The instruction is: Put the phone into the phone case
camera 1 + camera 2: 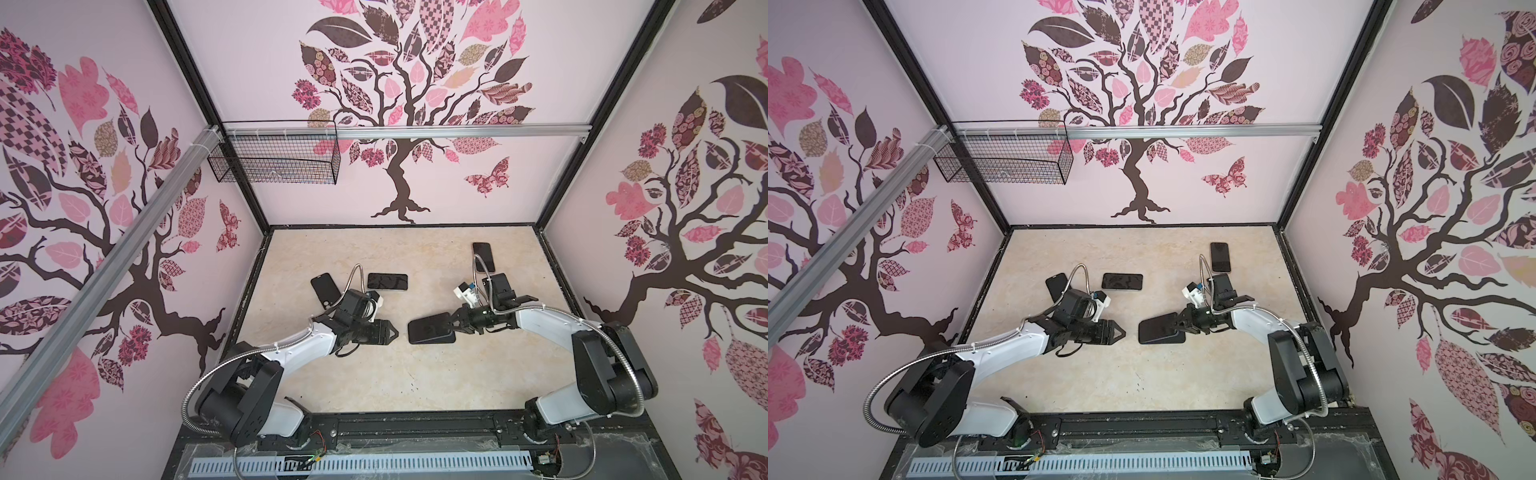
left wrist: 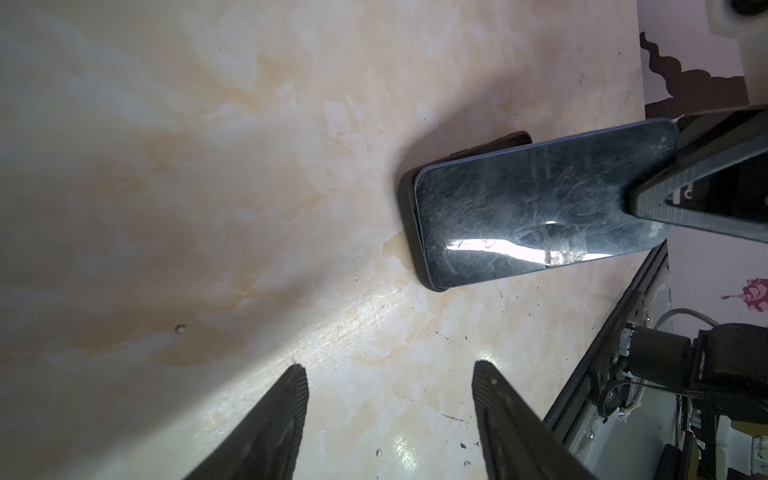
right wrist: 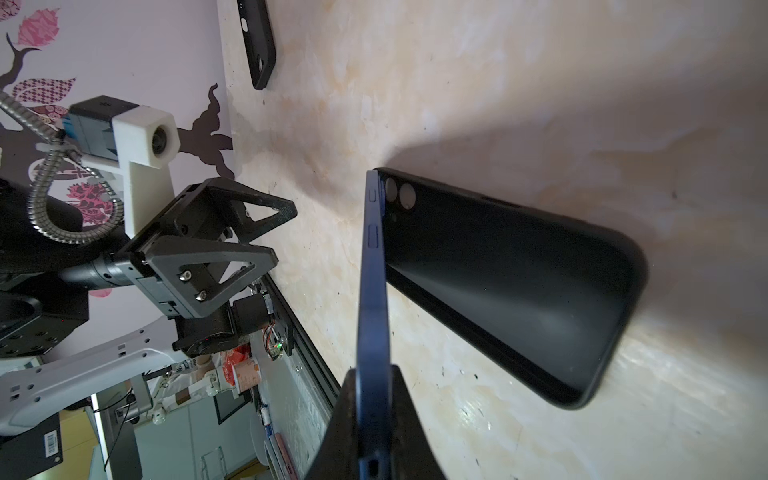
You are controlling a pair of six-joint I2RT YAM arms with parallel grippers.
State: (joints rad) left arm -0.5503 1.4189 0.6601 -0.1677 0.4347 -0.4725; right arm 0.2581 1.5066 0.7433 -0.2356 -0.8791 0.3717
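A dark phone [image 1: 428, 325] [image 1: 1158, 324] is pinched by its end in my right gripper [image 1: 451, 325] [image 3: 374, 374], which is shut on it. The phone [image 3: 373, 270] slopes down, its far end resting in the end of a black phone case [image 3: 519, 282] [image 1: 432, 338] that lies open side up on the table. In the left wrist view the phone's scratched screen [image 2: 532, 208] sits over the case's rim [image 2: 409, 216]. My left gripper [image 1: 392, 332] [image 2: 388, 370] is open, empty, a short way left of the case, pointing at it.
Another dark phone [image 1: 387, 282] lies flat behind my left arm, a second black case [image 1: 323, 289] to its left. A further dark phone [image 1: 483, 257] lies at the back right. A wire basket [image 1: 274, 158] hangs on the back rail. Walls enclose the beige table [image 1: 374, 374].
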